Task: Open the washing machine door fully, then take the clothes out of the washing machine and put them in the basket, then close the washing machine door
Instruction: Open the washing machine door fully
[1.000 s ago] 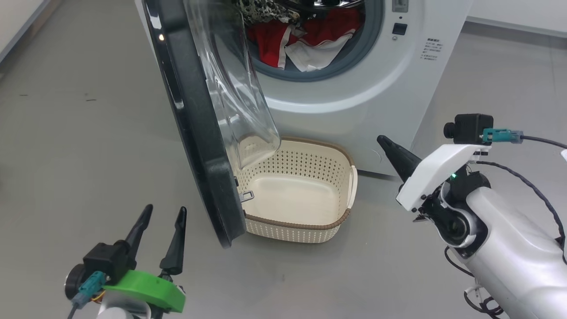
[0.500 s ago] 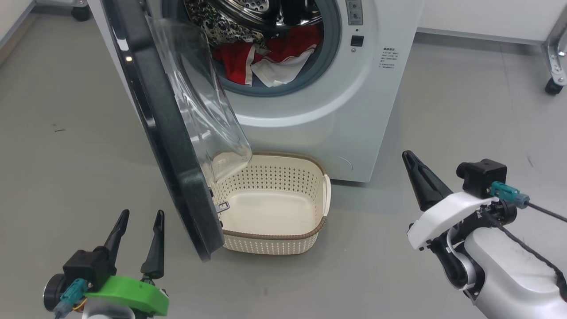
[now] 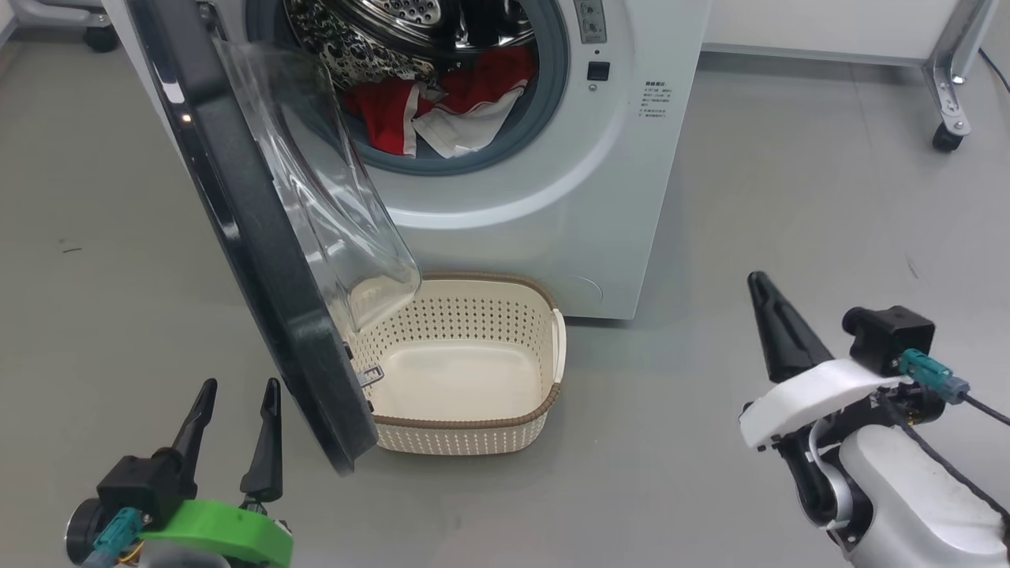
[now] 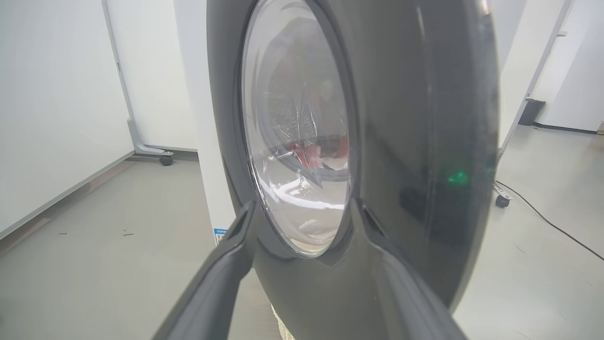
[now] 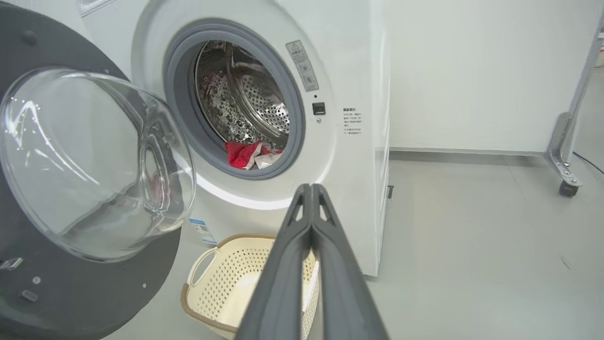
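The white washing machine stands ahead with its washing machine door swung out to the left, glass bowl over the basket's left end. Red and white clothes lie at the drum's front lip, also seen as clothes in the right wrist view. The cream basket sits on the floor below the opening with nothing in it. My left gripper is open, low, just outside the door's black face, touching nothing. My right gripper is shut and holds nothing, right of the machine's lower corner.
A black-and-white patterned garment lies in the drum above the red clothes. A wheeled metal frame leg stands at the back right. Grey floor stretches to the right of the machine and basket.
The head camera has shifted, so the machine and basket sit further left and more of the drum shows. My right gripper now stands further from the machine's corner. Door and basket keep their places.
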`<state>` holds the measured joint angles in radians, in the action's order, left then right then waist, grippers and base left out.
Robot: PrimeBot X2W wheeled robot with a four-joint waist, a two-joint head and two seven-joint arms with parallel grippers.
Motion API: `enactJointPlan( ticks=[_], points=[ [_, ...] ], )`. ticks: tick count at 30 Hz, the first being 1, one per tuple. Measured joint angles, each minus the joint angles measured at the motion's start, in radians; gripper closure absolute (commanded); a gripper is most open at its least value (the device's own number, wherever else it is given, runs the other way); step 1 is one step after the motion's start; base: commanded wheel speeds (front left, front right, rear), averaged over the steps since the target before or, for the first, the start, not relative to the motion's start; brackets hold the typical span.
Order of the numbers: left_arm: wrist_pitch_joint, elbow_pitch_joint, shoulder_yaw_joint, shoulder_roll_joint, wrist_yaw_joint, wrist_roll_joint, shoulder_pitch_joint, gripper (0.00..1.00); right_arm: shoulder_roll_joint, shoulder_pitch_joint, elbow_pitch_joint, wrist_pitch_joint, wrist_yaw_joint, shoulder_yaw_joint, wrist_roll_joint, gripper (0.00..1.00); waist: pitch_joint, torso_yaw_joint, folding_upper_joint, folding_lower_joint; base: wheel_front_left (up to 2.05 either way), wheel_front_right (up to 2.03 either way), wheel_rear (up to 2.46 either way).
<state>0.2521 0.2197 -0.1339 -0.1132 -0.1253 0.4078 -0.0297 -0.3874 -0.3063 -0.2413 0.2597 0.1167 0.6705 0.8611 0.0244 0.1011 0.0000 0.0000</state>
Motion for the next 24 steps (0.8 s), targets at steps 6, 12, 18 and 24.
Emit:
enactJointPlan(
  ticks=[6,12,18,24],
  points=[
    [0.0,-0.004,0.003,0.003,0.0,0.0,0.0,0.0,0.03,0.025,0.05,0.0,0.001,-0.099,-0.067,0.37,0.019,-0.006,0.0,0.0,0.0,0.0,0.0],
    [0.0,-0.004,0.002,0.003,0.0,0.0,0.0,0.0,0.062,0.097,0.07,0.0,0.002,-0.152,-0.117,0.0,0.028,-0.005,0.0,0.0,0.0,0.0,0.0],
    [0.0,-0.004,0.0,0.004,0.0,0.0,0.0,0.0,0.084,0.142,0.076,0.0,0.002,-0.18,-0.152,0.0,0.031,0.0,0.0,0.0,0.0,0.0,0.0],
    [0.0,-0.003,-0.002,0.005,0.0,0.0,0.0,0.0,0.109,0.176,0.089,0.0,0.002,-0.205,-0.195,0.0,0.033,0.004,0.0,0.0,0.0,0.0,0.0]
  ],
)
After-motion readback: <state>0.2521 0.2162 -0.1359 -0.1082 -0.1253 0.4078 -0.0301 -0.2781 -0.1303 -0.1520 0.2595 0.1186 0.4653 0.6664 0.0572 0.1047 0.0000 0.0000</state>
